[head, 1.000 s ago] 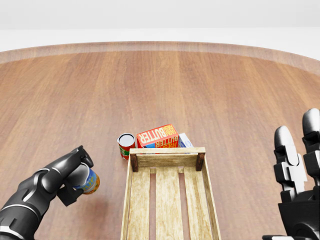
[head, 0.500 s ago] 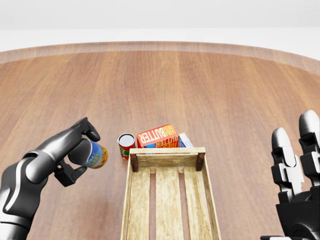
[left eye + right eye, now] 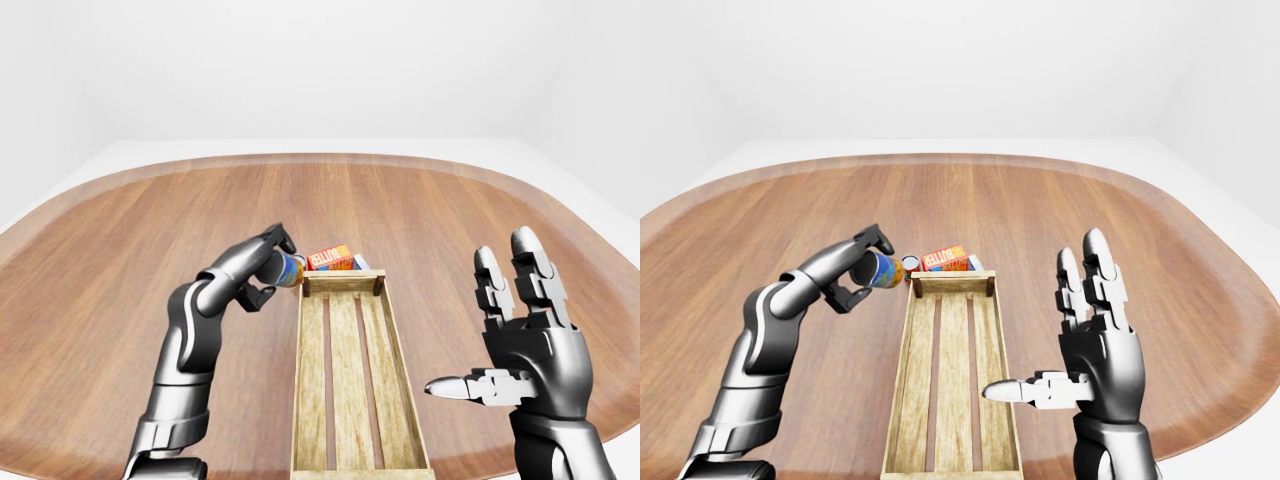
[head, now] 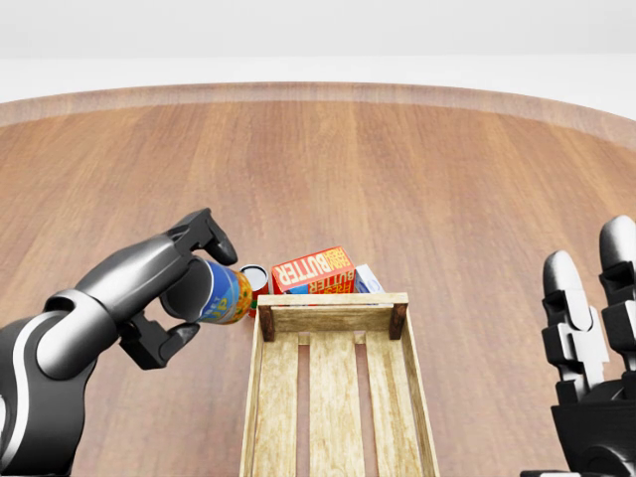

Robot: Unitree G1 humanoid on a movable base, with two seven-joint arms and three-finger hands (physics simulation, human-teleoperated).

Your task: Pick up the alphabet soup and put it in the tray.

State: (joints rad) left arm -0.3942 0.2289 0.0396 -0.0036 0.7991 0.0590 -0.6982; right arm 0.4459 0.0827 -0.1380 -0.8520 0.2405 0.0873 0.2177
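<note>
The alphabet soup (image 4: 220, 293), a can with a blue and yellow label, lies tipped on its side in the air above the wooden table (image 4: 417, 169), clamped in the left hand (image 4: 174, 288). One finger curls over the top of the can and the others press it from below, so the fingers are closed round it. The can's free end points toward the right of the head view and sits just left of the tray's upper left corner, outside the tray. The left arm (image 3: 190, 340) rises from the bottom left of the left-eye view, bent at the elbow, with the forearm reaching up and to the right.

The tray (image 4: 338, 397) is a slatted wooden crate running from the bottom edge of the head view up the middle of the table; nothing shows inside it. Just above its upper end lies a red butter box (image 4: 313, 270), with a blue and white box (image 4: 366, 279) beside it. A red can (image 4: 252, 279) stands at the tray's upper left corner, partly hidden by the held can.

The right hand (image 3: 1095, 350) is raised to the right of the tray, palm toward the tray, fingers upright and spread apart, thumb pointing left, holding nothing.
</note>
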